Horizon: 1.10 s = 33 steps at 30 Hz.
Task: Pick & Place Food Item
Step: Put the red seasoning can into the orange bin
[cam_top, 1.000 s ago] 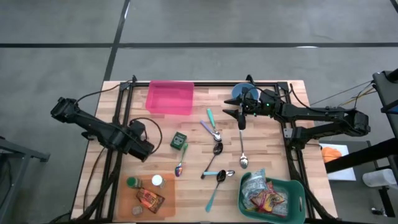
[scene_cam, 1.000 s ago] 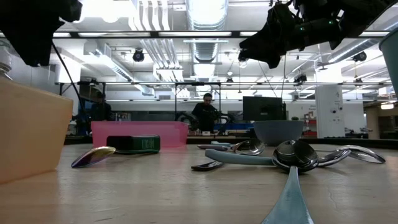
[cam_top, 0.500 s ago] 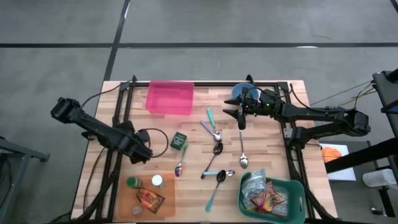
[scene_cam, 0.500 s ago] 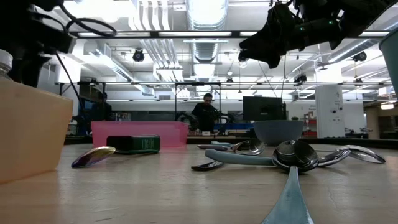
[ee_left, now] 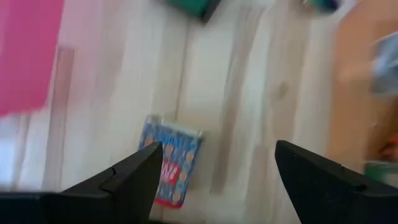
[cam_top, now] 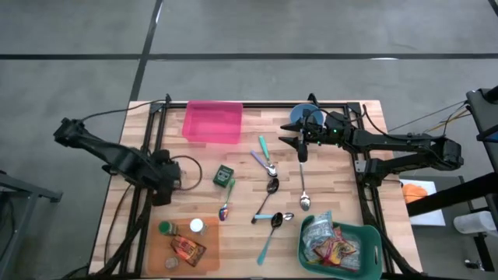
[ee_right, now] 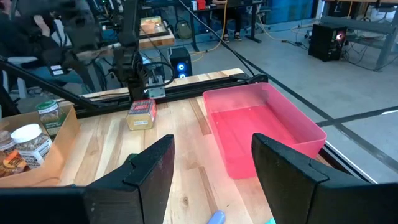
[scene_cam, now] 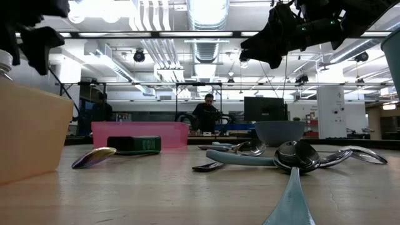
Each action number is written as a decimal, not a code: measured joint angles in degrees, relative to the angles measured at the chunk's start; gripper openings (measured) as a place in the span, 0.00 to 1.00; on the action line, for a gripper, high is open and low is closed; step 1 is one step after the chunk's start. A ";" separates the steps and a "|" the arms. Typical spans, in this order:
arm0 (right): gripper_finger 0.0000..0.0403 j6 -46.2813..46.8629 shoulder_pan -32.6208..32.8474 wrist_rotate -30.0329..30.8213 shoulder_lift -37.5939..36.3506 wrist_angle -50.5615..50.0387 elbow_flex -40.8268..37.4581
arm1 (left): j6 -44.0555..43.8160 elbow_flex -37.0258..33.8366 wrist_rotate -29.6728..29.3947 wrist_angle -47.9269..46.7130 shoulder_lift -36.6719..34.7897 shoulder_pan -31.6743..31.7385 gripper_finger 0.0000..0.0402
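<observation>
Blue-and-red printed packet, small, flat and rectangular: taken to be the food item. It lies flat on the pale wooden-plank table, near the table's left edge. In the high view the left gripper covers it, so it cannot be seen from above. The right wrist view shows it as a small box-like packet directly under that gripper. Left gripper jaws stand apart with nothing between them. In the left wrist view the packet sits below the gap but off-centre, close beside one finger and well apart from the other. Its long axis runs roughly along the direction the wrist looks, slightly skewed, and so crosswise to the line on which the fingers close. Judgement: the jaws would close across its narrow width, which suits a grip, but the gripper needs a small sideways shift toward the near finger to centre the packet before it descends. The right gripper waits above the spoons near the blue bowl, jaws apart and empty, well away from the packet. The left arm is plainly the nearer. The pink plastic tray lies at the far edge, near the left arm; I cannot tell whether it is the destination.
</observation>
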 joint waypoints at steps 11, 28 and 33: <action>0.52 0.00 0.00 0.00 0.02 0.00 0.00 | 4.02 -7.77 4.80 0.77 -2.99 0.02 0.78; 0.52 -0.02 0.00 0.00 0.02 0.00 0.00 | 2.49 -8.21 4.26 0.79 -2.26 0.06 0.87; 0.52 0.00 -0.01 0.00 0.02 0.00 0.00 | 3.19 -8.21 5.13 1.08 -2.26 0.06 0.98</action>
